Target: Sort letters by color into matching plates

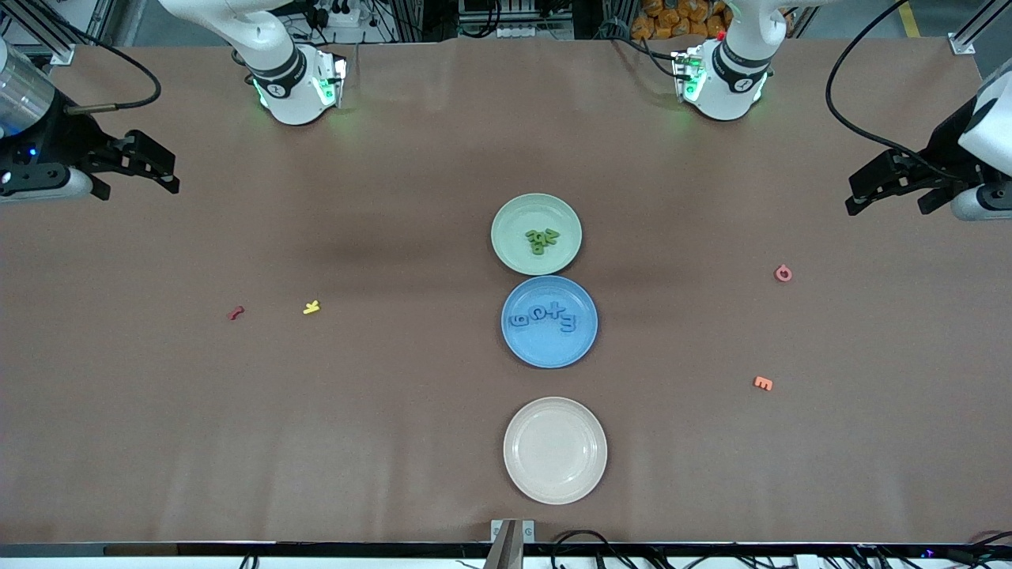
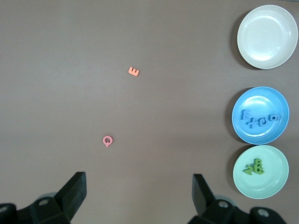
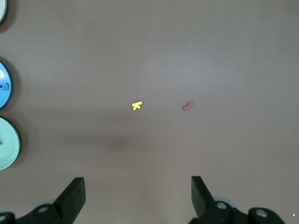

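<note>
Both the left gripper (image 1: pixel 885 192) at the frame's right edge and the right gripper (image 1: pixel 150 167) at its left edge are hanging wide open and empty, since the small green foam letters (image 1: pixel 541 239) are already sitting in the pale green round plate (image 1: pixel 511 217) at centre frame and the small blue foam letters (image 1: pixel 545 316) in the medium blue round plate (image 1: pixel 549 354) just below it, but sorting's not done yet.

White rounded arm bases (image 1: pixel 296 75) with black bands, green lights; black angular left gripper (image 1: pixel 889 188); black right gripper (image 1: pixel 138 164); black cables (image 1: pixel 858 118).

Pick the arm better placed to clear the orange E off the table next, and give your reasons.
Left. The orange E lies toward the left arm's end of the table. The left gripper is open over that end; the right gripper waits at its own.
</note>
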You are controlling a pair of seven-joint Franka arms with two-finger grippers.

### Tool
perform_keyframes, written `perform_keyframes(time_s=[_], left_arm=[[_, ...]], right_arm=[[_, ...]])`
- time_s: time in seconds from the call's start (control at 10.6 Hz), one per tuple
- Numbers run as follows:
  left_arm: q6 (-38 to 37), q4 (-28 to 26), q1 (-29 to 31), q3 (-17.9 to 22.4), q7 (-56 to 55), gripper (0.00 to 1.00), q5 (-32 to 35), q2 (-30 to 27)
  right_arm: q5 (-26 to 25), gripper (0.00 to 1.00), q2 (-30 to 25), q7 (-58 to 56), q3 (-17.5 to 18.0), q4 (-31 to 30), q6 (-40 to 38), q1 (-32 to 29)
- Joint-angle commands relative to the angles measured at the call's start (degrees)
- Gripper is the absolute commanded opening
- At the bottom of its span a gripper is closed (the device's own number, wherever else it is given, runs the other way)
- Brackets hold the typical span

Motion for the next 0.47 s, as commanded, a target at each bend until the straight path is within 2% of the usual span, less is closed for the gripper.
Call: perform_keyframes(time_s=[0.0, 0.38], left_arm=[[0.3, 0.3, 0.3, -0.2, 0.4, 1.0, -0.6, 0.0], [0.3, 0.3, 0.3, -0.2, 0.4, 1.0, -0.6, 0.1]], right_arm=[[0.8, 1.0, 0.3, -0.2, 0.0, 1.9, -2.4, 0.0], [0.9, 1.0, 0.4, -0.4, -0.1, 2.0, -2.8, 0.0]])
